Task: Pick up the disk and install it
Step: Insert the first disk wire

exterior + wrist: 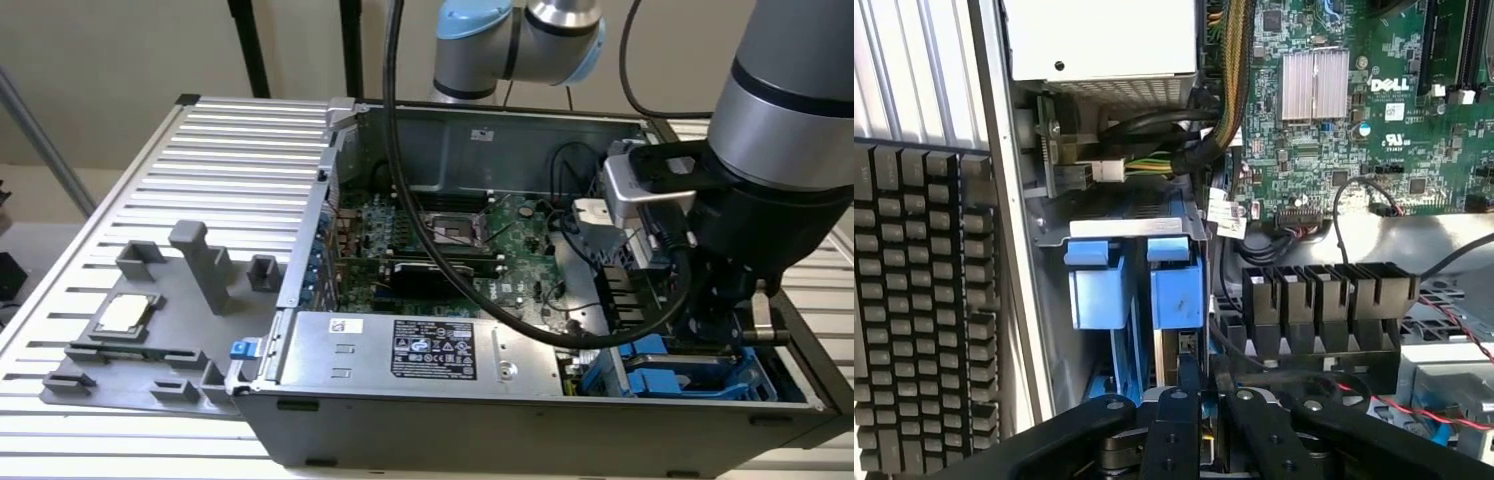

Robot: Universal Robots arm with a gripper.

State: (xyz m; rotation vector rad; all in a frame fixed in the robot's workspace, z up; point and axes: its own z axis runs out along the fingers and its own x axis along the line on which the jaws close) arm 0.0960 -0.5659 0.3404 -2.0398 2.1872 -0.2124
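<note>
Matt grey metal case (534, 410), blue plastic carrier (1176, 285)

Readable: "DELL" in white letters on the green circuit board (1354, 110), beside the ribbed silver heat sink (1315, 85), well beyond the jaws. Printed on the large silver box (400, 345) inside the computer case (534, 425): a black label (443, 350) with rows of white marks and symbols, too small to read. Also there, a small white sticker (347, 325) with illegible print. A white tag (1226, 215) on the cables near the blue drive carriers (1137, 283), just ahead of the jaws, bears dark print, not legible.
</note>
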